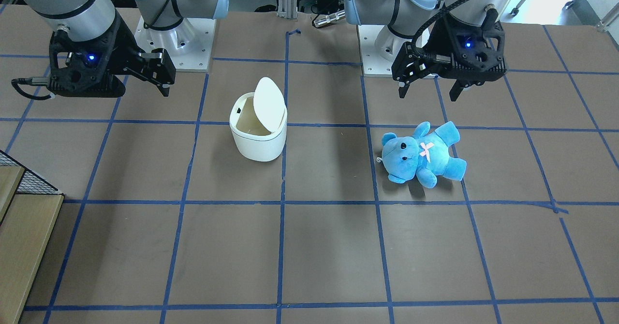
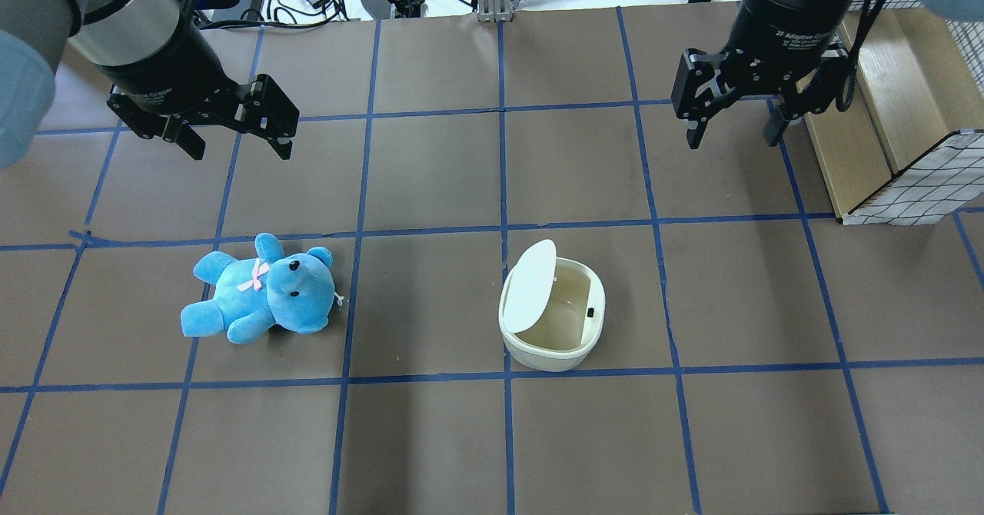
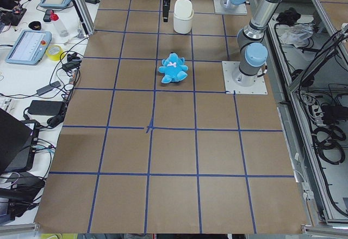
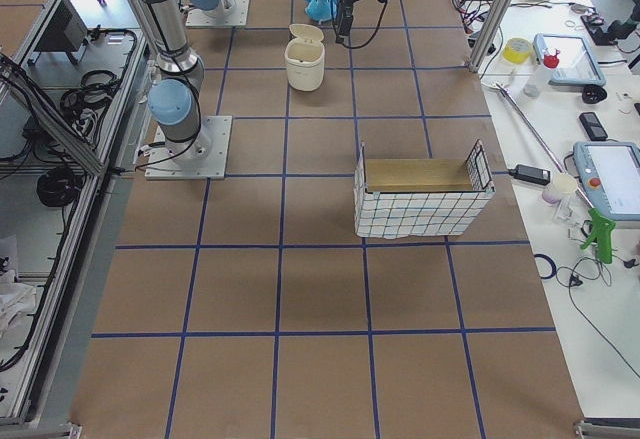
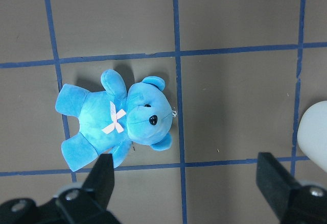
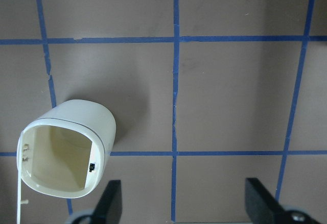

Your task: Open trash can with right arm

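Observation:
The white trash can (image 2: 552, 315) stands near the table's middle with its flip lid (image 2: 529, 286) raised, showing the beige inside. It also shows in the front view (image 1: 258, 128), in the right wrist view (image 6: 64, 150), and in both side views (image 3: 182, 16) (image 4: 305, 57). My right gripper (image 2: 733, 129) is open and empty, held above the table well behind and to the right of the can; it also shows in the front view (image 1: 145, 80). My left gripper (image 2: 238, 146) is open and empty above the blue plush bear (image 2: 261, 288).
The blue bear also shows in the front view (image 1: 423, 154) and left wrist view (image 5: 117, 118). A wooden box with a wire-mesh front (image 2: 892, 131) sits on the table's right side, close to my right gripper. Blue tape lines grid the brown table (image 2: 430, 438).

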`<state>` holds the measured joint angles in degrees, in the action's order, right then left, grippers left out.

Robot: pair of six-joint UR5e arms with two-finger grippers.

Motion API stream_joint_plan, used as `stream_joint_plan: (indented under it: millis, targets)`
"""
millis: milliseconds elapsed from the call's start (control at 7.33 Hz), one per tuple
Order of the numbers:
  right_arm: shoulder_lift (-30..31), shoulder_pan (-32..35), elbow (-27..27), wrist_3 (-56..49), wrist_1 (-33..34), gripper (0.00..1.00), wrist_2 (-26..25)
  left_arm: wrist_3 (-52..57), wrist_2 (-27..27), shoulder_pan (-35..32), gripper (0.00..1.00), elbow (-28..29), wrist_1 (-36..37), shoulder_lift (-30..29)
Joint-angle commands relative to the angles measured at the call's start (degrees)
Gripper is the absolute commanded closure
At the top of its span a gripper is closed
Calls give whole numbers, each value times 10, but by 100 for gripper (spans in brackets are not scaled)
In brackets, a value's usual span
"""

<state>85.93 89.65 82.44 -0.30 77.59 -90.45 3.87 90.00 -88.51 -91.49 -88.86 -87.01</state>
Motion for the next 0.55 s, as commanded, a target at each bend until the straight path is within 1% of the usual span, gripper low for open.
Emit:
stream_joint_plan:
  millis: [0, 273, 409]
  targets:
    - [-1, 1, -1, 6, -1, 0, -32, 0, 0, 0, 0, 0, 0, 1]
    - [2, 1, -3, 7, 71, 0, -22, 0, 0, 0, 0, 0, 0, 0]
    - [4, 2, -3, 7, 72, 0, -18, 0, 0, 0, 0, 0, 0, 0]
